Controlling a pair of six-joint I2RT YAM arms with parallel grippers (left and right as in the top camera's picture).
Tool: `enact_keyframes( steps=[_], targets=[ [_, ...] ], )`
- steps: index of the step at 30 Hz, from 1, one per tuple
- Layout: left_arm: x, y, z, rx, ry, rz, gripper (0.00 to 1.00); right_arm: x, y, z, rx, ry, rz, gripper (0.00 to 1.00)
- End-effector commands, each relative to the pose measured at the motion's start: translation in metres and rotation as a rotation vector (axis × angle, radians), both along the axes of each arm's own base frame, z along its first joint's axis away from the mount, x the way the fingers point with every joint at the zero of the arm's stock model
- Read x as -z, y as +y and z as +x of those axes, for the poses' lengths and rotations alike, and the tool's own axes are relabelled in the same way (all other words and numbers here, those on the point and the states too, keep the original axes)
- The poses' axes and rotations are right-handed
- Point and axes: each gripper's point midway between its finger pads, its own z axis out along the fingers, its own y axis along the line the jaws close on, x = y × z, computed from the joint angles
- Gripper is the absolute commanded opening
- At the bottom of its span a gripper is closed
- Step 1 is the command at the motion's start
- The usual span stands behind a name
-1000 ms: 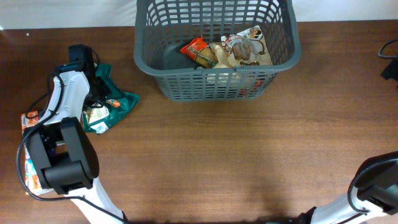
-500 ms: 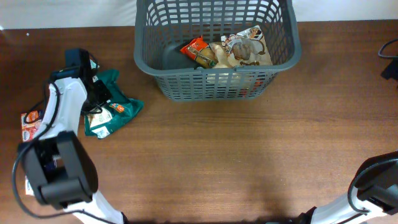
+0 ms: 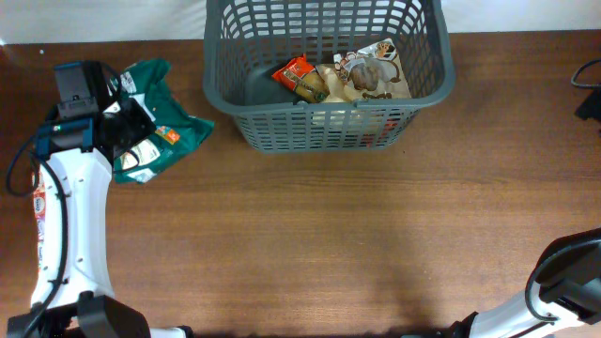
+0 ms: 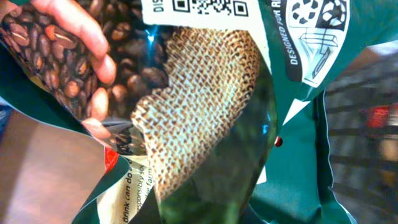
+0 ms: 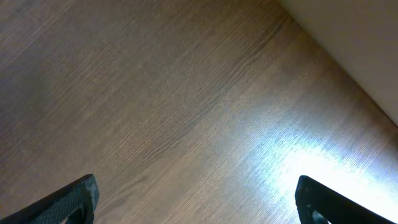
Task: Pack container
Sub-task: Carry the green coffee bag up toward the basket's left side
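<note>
The container (image 3: 329,131), a dark grey lattice basket, stands at the back centre with an orange packet (image 3: 299,77) and a tan packet (image 3: 371,73) inside. To its left, my left gripper (image 3: 127,122) is shut on a green coffee packet (image 3: 155,131), which hangs crumpled from the gripper. The left wrist view is filled by that packet (image 4: 205,93), with coffee beans and burlap print; the fingers are hidden behind it. My right gripper (image 5: 196,199) stands open over bare wood, with nothing between its fingers.
An orange packet (image 3: 39,202) lies at the table's left edge, partly under the left arm. A black object (image 3: 590,89) sits at the far right edge. The right arm's base (image 3: 563,282) shows at the bottom right corner.
The left arm has risen, lifting the green packet with it up off the table. The right gripper stays as it was.
</note>
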Motion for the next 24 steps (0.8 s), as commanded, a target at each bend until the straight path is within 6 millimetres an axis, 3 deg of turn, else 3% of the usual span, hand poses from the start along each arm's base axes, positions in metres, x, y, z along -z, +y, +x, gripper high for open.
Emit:
enact_keyframes(
  steps=[1, 7, 12, 18, 21, 24],
  targets=[
    [-0.048, -0.026, 0.011, 0.104, -0.172, -0.053, 0.02, -0.005, 0.001, -0.001, 0.005, -0.015, -0.004, 0.99],
    [-0.081, -0.055, 0.028, 0.180, -0.287, -0.058, 0.02, -0.005, 0.001, -0.001, 0.005, -0.015, -0.004, 0.99],
    [-0.127, -0.070, 0.039, 0.214, -0.403, -0.025, 0.02, -0.005, 0.001, -0.001, 0.005, -0.015, -0.004, 0.99],
    [-0.177, -0.050, 0.033, 0.149, -0.472, 0.101, 0.02, -0.005, 0.001, -0.001, 0.005, -0.015, -0.004, 0.99],
    [-0.181, -0.035, 0.023, 0.102, -0.432, 0.178, 0.02, -0.005, 0.001, -0.001, 0.005, -0.015, -0.004, 0.99],
    [-0.173, -0.020, 0.011, 0.051, -0.356, 0.248, 0.02, -0.005, 0.001, -0.001, 0.005, -0.015, -0.004, 0.99]
  ],
)
